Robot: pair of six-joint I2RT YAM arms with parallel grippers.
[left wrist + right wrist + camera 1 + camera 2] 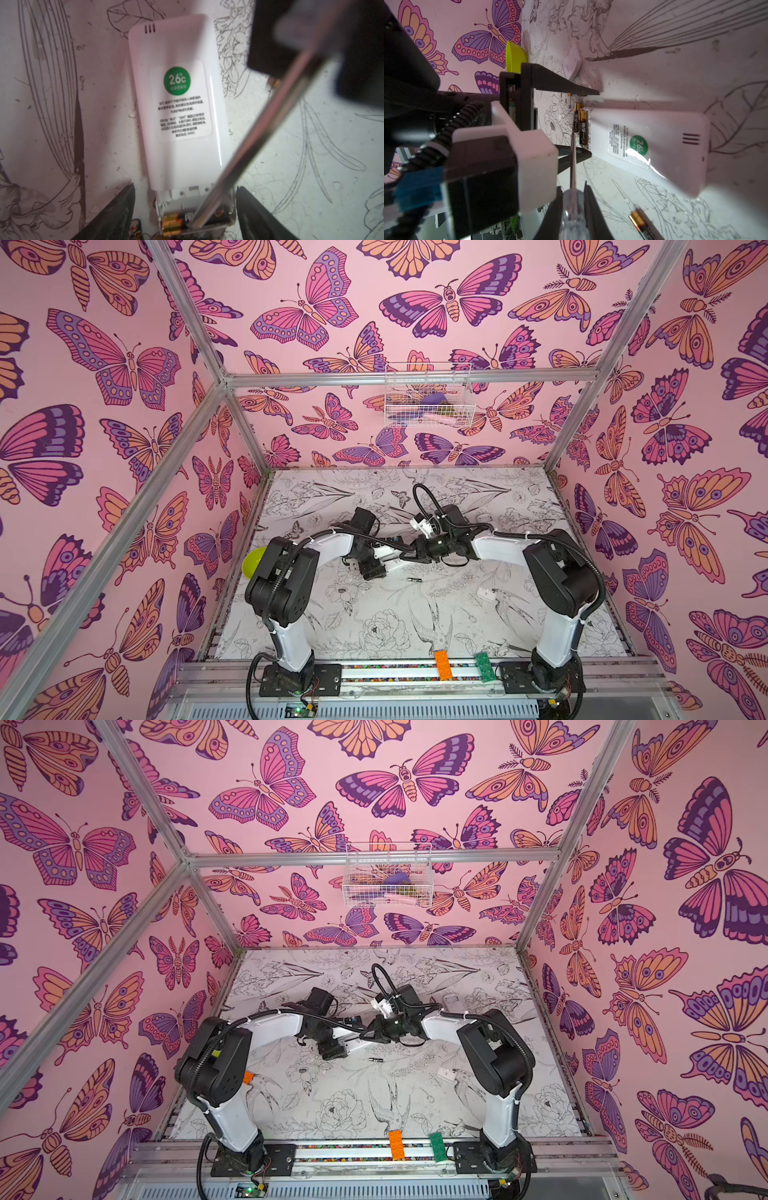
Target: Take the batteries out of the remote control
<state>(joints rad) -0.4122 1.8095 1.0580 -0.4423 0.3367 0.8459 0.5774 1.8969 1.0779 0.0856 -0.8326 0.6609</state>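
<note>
Screwdriver (572,214), clamped in the right claw (573,186), rests its tip on the batteries (178,223) in the open bay of the remote (182,104), likely to pry them out, while the left claw (185,186), spread apart, straddles that end for steadying.

— What do the two arms look like?
— The left arm (291,643) and right arm (559,635) match: glossy white shells on the long links, blocky black housings at the joints.
— Cabling?
— A black ribbed hose (249,680) runs from each base up along the links, pinched by white zip ties (527,536). Each base is a black plate (328,678) dotted with screws.
— And the jaws?
— Black, tapering to thin wedges. Behind the left pair sits a white bracket (529,141) with a blue plug (417,191).
</note>
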